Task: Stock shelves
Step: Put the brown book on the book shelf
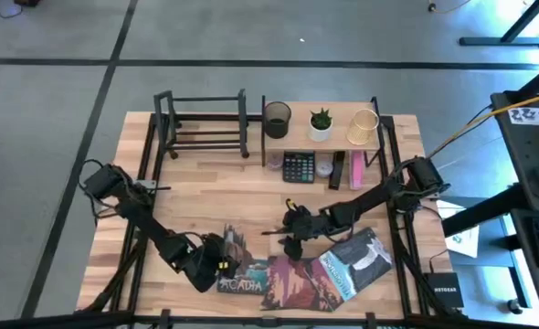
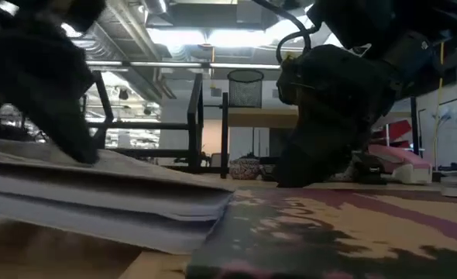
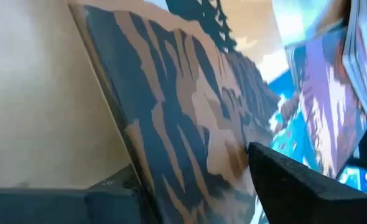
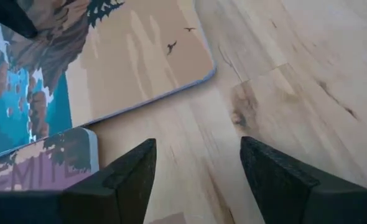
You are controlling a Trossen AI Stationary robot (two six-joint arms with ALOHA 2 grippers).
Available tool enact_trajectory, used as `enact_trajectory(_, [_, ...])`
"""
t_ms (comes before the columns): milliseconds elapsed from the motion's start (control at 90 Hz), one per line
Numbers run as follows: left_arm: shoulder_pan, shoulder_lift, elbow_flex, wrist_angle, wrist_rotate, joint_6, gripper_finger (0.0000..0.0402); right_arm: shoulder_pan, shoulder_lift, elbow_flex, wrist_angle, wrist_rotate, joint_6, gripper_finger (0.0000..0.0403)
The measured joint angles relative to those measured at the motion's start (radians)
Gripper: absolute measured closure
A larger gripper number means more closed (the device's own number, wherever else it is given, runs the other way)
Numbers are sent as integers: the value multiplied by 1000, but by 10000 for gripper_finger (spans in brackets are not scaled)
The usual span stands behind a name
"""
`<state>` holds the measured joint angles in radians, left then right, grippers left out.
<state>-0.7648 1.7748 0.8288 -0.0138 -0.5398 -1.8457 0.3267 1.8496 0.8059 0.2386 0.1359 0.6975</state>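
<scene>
Left gripper [image 1: 216, 259] clamps the upturned landscape-cover book [image 1: 236, 245] at lower centre; the black metal-bar book rack [image 1: 203, 125] lies well apart at upper left. Right gripper [image 1: 294, 239], fingers spread and empty, hovers beside it, farther from the rack.

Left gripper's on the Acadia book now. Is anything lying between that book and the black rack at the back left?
Nothing visible does. In the high view the tabletop from the Acadia book, where the left gripper sits, to the black rack is bare wood. The right gripper, open, hangs off to the side, by the other books.
</scene>
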Motion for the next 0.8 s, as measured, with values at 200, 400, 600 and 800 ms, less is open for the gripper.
enact_trajectory(200, [-27, -2, 0, -11, -7, -46, 217, 0, 0, 0, 0, 3, 0, 185])
enact_trajectory(400, [-56, -19, 0, -52, -17, -102, 257, 0, 0, 0, -1, 9, -20, 185])
enact_trajectory(600, [-88, -34, 2, -92, -113, -163, 305, 1, 1, 0, -1, 12, -24, 185])
enact_trajectory(800, [-98, -39, 2, -110, -196, -195, 386, 1, 1, 0, -1, 12, -28, 185])
